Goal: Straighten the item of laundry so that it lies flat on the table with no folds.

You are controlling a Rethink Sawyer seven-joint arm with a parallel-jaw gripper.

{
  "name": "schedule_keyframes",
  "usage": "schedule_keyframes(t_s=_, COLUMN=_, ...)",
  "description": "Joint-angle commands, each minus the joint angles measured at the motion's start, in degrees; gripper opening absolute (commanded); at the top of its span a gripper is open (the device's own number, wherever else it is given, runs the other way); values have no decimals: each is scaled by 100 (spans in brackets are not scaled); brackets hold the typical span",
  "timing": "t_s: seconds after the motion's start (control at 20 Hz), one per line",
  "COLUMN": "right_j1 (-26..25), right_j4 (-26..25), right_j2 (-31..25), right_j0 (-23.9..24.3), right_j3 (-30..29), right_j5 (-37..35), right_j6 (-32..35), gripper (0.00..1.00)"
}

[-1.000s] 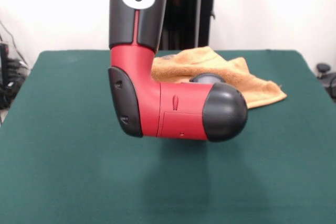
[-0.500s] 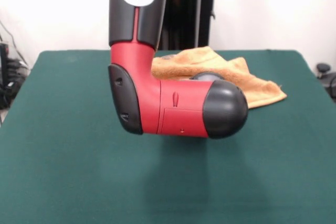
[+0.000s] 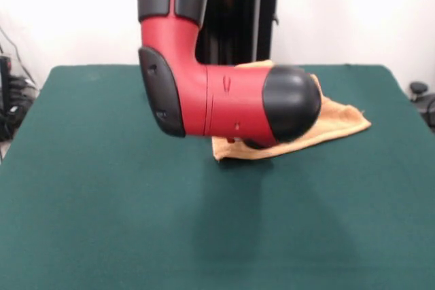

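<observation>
The orange-tan towel (image 3: 340, 119) lies rumpled on the far right part of the green table (image 3: 102, 202). One part of it (image 3: 234, 151) reaches forward under my arm, with a fold at its near edge. My red and black arm (image 3: 224, 103) hangs in front of it and hides most of it. Only a dark part (image 3: 257, 144) under the arm's black end cap shows where my gripper is, right over the towel. No label shows.
The black pedestal (image 3: 238, 18) stands behind the table's far edge. Cables and gear (image 3: 10, 100) sit off the left edge. A dark object (image 3: 421, 93) sits off the right edge. Green cloth stretches wide to the left and front.
The arm's elbow has risen and shifted slightly left. The towel's near part now shows below the arm, which no longer hides it.
</observation>
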State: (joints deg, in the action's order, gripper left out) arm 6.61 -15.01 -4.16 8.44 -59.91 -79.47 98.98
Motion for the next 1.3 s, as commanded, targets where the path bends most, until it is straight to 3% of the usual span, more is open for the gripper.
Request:
schedule_keyframes(t_s=0.05, right_j1=486, right_j4=-531, right_j2=-739, right_j0=69, right_j3=-1162, right_j5=4190, right_j6=176, gripper=0)
schedule_keyframes(t_s=0.2, right_j1=694, right_j4=-574, right_j2=-746, right_j0=123, right_j3=-1505, right_j5=4517, right_j6=242, gripper=0)
schedule_keyframes(t_s=0.5, right_j1=733, right_j4=-559, right_j2=-708, right_j0=88, right_j3=-1569, right_j5=4655, right_j6=331, gripper=0)
schedule_keyframes(t_s=1.15, right_j1=1220, right_j4=-726, right_j2=-412, right_j0=-72, right_j3=-2172, right_j5=6386, right_j6=878, gripper=0)
schedule_keyframes(t_s=1.3, right_j1=1186, right_j4=-659, right_j2=-350, right_j0=-107, right_j3=-2207, right_j5=6323, right_j6=914, gripper=0)
